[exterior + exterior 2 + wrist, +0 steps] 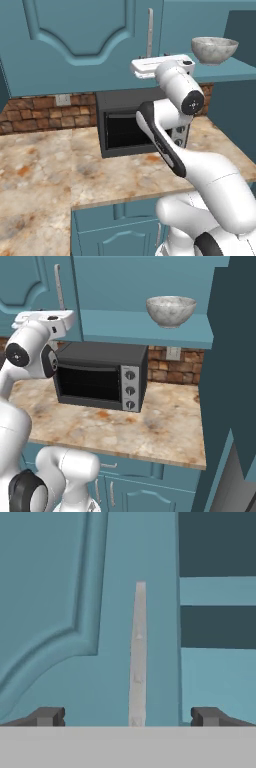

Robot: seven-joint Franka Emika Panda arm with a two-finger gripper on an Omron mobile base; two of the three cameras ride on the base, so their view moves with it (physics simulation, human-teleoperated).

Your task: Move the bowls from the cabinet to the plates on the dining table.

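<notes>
A grey-white marbled bowl [215, 49] [171, 310] stands upright on the teal shelf [145, 331] of the cabinet, in its uncovered right half. The arched cabinet door [75, 40] [50, 612] on the left is closed. My gripper [128, 716] is open and holds nothing. It faces that door's long silver handle [138, 652] [149, 32], which runs up between the two fingertips a short way ahead. The white hand [150, 67] [47, 318] hovers at shelf height, left of the bowl. The plates and the dining table are out of view.
A black toaster oven [125, 125] [100, 378] sits under the shelf on a beige marbled counter [50, 170] [150, 431], against a brick wall. A dark teal panel [235, 356] stands tall at the right edge. Low teal units run below the counter.
</notes>
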